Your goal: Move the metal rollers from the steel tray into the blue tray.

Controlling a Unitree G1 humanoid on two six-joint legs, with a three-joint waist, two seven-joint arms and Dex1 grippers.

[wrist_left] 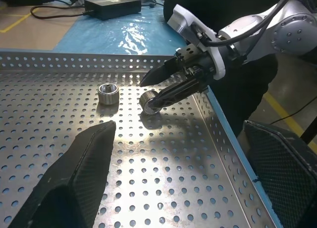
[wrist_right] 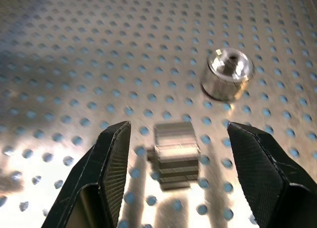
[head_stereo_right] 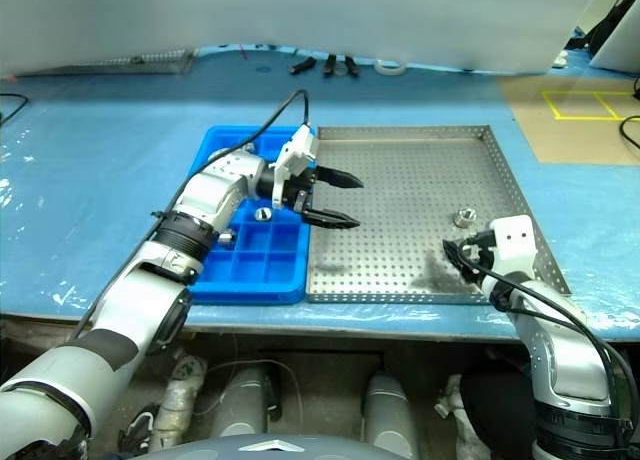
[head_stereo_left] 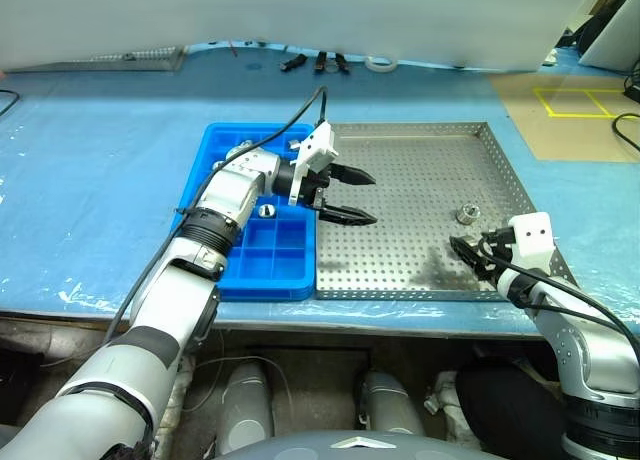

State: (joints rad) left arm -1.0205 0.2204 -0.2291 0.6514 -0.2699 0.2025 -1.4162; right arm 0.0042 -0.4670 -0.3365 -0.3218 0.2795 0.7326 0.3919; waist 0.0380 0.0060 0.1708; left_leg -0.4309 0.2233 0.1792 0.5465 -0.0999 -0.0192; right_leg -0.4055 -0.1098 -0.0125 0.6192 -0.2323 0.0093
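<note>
Right wrist view: the right gripper (wrist_right: 173,153) has its fingers (wrist_right: 106,163) spread apart, one on each side of a metal roller (wrist_right: 174,153) lying on the steel tray (wrist_right: 74,64), not clamped on it; a second roller (wrist_right: 228,74) stands at about 1 o'clock from it. In the head views the left gripper (head_stereo_left: 350,195) hovers with fingers wide over the seam between the steel tray and the blue tray (head_stereo_left: 215,145) at 9 o'clock, which holds a roller (head_stereo_left: 266,211), on the blue-covered table (head_stereo_left: 100,170)
</note>
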